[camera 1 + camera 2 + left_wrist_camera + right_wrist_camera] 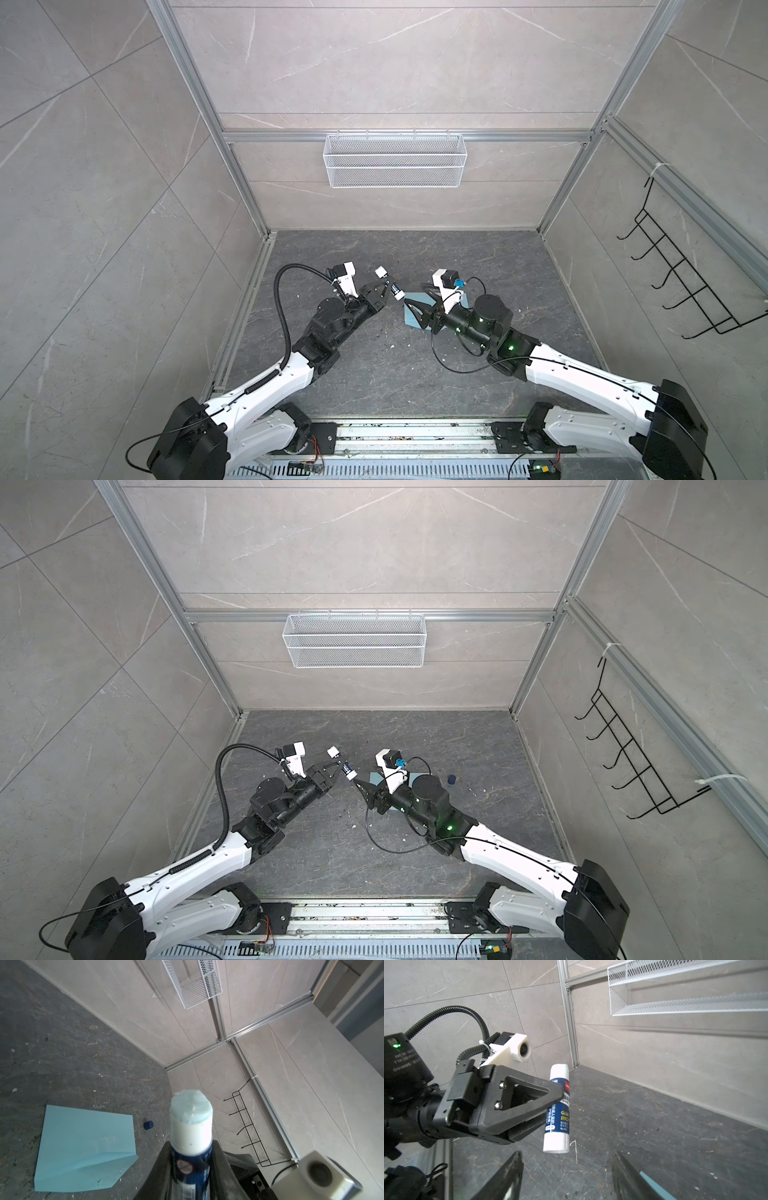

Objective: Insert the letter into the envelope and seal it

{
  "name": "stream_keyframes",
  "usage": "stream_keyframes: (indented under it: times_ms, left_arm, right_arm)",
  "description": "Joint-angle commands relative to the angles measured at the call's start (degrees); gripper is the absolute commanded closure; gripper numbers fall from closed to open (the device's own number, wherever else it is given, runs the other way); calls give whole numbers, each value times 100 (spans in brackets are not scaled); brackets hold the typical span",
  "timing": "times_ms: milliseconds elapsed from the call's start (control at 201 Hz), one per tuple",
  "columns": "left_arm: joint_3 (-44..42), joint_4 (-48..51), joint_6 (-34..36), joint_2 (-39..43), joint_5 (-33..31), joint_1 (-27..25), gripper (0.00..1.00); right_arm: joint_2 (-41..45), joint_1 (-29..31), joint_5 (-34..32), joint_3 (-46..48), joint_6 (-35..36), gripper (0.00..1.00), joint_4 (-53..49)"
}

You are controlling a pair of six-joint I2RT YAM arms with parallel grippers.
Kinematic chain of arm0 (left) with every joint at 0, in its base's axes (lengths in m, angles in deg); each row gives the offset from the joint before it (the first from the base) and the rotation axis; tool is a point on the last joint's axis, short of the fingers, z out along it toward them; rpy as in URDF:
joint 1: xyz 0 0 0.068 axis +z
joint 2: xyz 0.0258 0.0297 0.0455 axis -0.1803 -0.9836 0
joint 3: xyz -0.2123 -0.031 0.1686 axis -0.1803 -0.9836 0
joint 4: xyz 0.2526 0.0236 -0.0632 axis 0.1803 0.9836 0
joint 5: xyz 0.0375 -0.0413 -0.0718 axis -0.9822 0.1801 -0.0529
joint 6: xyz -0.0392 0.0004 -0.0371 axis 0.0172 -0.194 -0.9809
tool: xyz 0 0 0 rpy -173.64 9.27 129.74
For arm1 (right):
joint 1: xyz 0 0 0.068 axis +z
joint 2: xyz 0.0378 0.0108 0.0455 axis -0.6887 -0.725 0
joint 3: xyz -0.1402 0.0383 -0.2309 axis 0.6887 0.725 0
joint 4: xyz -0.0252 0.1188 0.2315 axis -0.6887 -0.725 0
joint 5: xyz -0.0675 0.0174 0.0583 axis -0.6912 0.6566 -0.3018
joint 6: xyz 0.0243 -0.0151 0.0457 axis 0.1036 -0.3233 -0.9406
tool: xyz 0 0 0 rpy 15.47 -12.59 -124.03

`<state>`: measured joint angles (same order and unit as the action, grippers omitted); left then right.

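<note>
Uncapped glue stick (pixel 191 1132) in the left pincer (pixel 190 1152); light blue envelope (pixel 83 1147) on dark table (pixel 62 1053), blue cap (pixel 148 1125) beside it

Grey tiled cell, dark floor

Pale grey marble-look walls (pixel 374 62) close in three sides, braced by an aluminium frame (pixel 195 104); a white wire mesh basket (pixel 395 178) hangs from the crossbar (pixel 270 136) on the back wall; a black wire hook rack (pixel 688 266) is fixed to the right wall; the floor (pixel 415 382) is dark grey veined stone, flecked with white specks (pixel 390 345); a metal rail (pixel 415 434) runs along its near edge; the light is even and soft
</note>
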<state>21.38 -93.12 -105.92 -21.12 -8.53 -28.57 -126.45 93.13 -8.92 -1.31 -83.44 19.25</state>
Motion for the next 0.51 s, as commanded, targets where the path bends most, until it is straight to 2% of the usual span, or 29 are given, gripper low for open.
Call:
stream_keyframes:
  times_ms: [0,259,503]
  left_arm:
    - [298,382,-908,142,-213,-7,100]
    - [233,240,-1666,44,-140,-10,100]
    - [195,-26,-1882,-59,-22,-2,100]
  right_arm:
    - [-175,219,-765,172,622,31,945]
    - [-825,635,-1260,168,961,34,1929]
    - [-1210,761,-1478,213,1101,40,2464]
